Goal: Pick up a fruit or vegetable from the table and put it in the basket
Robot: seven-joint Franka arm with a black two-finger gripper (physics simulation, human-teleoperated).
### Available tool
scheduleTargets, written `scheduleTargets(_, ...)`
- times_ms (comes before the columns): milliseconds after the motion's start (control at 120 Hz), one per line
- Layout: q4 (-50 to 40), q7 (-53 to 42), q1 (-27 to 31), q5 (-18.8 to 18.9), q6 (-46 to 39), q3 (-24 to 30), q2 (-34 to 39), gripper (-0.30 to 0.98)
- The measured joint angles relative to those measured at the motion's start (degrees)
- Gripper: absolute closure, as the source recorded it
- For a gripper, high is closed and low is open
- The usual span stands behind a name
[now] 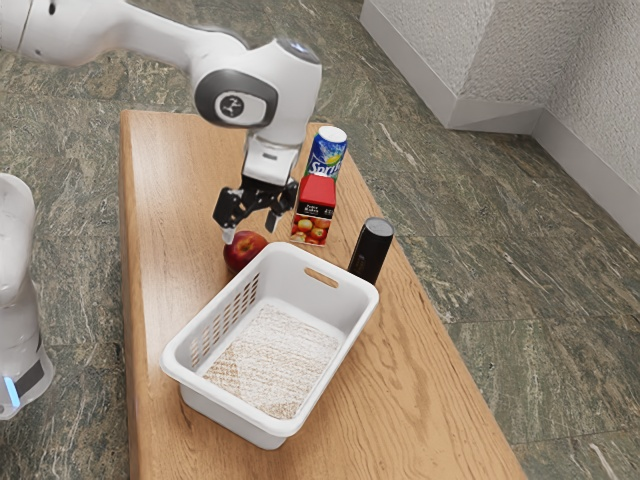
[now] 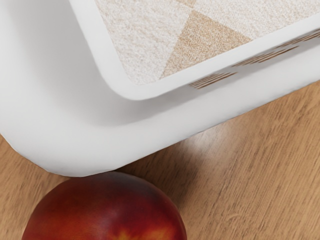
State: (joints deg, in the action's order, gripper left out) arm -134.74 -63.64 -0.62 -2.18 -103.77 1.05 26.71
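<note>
In the exterior view my gripper (image 1: 250, 228) is open, its two fingers apart just above a red apple (image 1: 246, 251). The apple rests on the table beside the upper corner of the white basket (image 1: 362, 322). In the wrist view the apple (image 2: 105, 212) lies at the lower edge, close against the outside of the basket (image 2: 65, 130). A patterned tan-and-white bottom shows inside the basket, with nothing lying on it.
A red juice carton (image 1: 316, 208) stands to the exterior view's right of my gripper, with a Sprite can (image 1: 328, 152) behind it. Beyond the basket's far corner is a black cylinder (image 1: 372, 250). The wooden table (image 1: 160, 190) carries them all.
</note>
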Motion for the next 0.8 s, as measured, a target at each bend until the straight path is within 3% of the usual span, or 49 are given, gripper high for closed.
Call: scheduleTargets(800,-0.7,0.8,1.3,0.2,-4.0,-0.5,-3.4,0.0)
